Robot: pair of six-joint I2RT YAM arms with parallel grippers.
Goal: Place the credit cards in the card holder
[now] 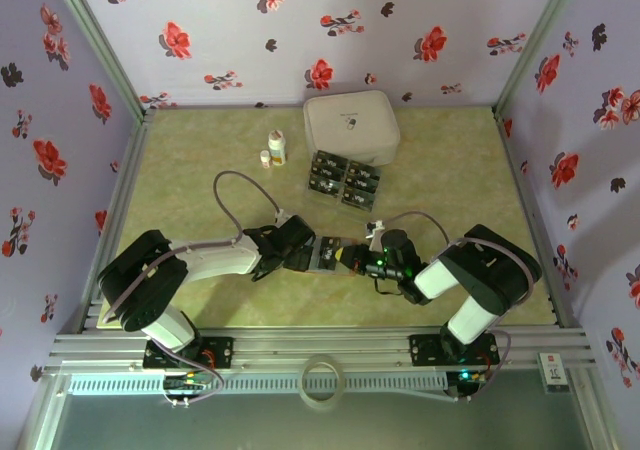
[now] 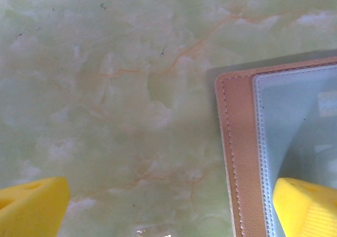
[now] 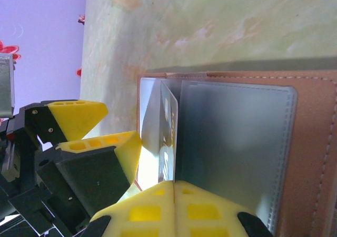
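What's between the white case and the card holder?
The credit cards, grouped by the white case, then bare table. Top view.

walls [image 1: 300, 30]: lilac, printed with red and dark flowers, at the back and on both sides | worktop [image 1: 200, 160]: pale green marbled surface, thin orange veins, slight sheen | frame [image 1: 113, 210]: grey metal bars along the worktop's sides and up the corners | near edge: slotted metal rail [image 1: 330, 348] | light: soft, even, faint shadows

place: robot lab enclosure | signs: floral-print walls [image 1: 300, 30]; green marbled table [image 1: 200, 160]; aluminium frame rail [image 1: 300, 345]
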